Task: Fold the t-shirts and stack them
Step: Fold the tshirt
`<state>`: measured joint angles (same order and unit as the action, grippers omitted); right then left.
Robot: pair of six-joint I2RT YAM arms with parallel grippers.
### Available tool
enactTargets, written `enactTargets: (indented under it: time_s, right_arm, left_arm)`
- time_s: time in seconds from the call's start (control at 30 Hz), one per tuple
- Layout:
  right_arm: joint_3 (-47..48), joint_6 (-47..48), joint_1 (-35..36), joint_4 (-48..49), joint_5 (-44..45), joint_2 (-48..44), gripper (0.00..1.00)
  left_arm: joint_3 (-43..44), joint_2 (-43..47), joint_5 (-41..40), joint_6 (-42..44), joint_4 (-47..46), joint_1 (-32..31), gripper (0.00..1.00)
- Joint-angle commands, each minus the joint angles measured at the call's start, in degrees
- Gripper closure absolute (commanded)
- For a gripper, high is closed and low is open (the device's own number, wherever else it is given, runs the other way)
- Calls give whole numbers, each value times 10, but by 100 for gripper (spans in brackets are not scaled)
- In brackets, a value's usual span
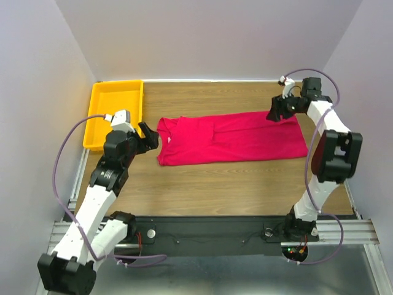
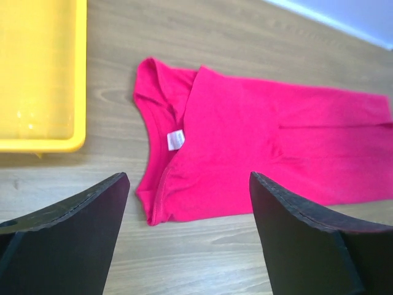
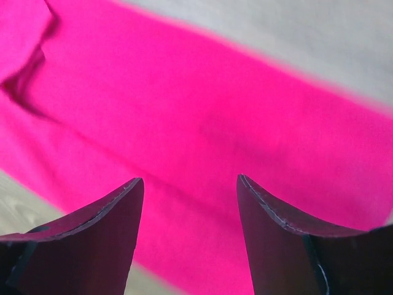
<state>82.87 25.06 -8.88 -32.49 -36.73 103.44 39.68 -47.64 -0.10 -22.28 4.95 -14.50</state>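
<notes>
The crimson-red t-shirt [image 1: 230, 138] lies on the wooden table, folded lengthwise into a long band, collar end at the left. In the left wrist view the t-shirt [image 2: 245, 147] shows its collar and a white label [image 2: 175, 140]. My left gripper [image 1: 149, 136] is open and empty, just left of the collar end, above bare wood [image 2: 189, 178]. My right gripper [image 1: 274, 112] is open and empty, hovering over the far right end of the shirt; in the right wrist view the red cloth [image 3: 202, 123] fills the space beyond the gripper [image 3: 189, 179].
A yellow plastic tray [image 1: 107, 98] stands at the back left, close to my left gripper; it also shows in the left wrist view [image 2: 37, 67]. Grey walls enclose the table on three sides. Bare wood [image 1: 221, 184] lies between the shirt and the arm bases.
</notes>
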Motion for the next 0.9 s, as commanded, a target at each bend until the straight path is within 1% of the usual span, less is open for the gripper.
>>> enactTargets:
  time_s: [0.0, 0.03, 0.1, 0.13, 0.17, 0.27, 0.37, 0.53, 0.7, 0.87]
  right_arm:
    - [121, 32, 18, -49, -63, 95, 32]
    - [177, 19, 18, -51, -48, 115, 32]
    - [221, 11, 17, -57, 8, 161, 32]
    - [257, 1, 17, -57, 33, 173, 32]
    - [270, -4, 18, -58, 80, 183, 32]
    - [295, -22, -1, -57, 144, 210, 33]
    - [300, -43, -24, -57, 170, 225, 35]
    - [296, -48, -50, -55, 206, 249, 37]
    - [324, -66, -68, -54, 218, 284, 37]
    - [360, -83, -77, -54, 207, 313, 37]
  left_arm:
    - [-26, 61, -3, 3, -3, 7, 9]
    - [-33, 67, 14, -8, -1, 8, 9]
    - [-43, 82, 23, -20, 0, 8, 9]
    - [-47, 86, 27, -22, 1, 8, 9]
    - [-50, 90, 28, -27, 1, 9, 9]
    - [-57, 101, 34, -33, 1, 8, 9]
    - [-58, 98, 46, -34, -4, 9, 9]
    - [-65, 78, 64, -39, -20, 9, 10]
    - [-79, 76, 74, -50, -29, 9, 10]
    - [-85, 80, 79, -55, -35, 9, 10]
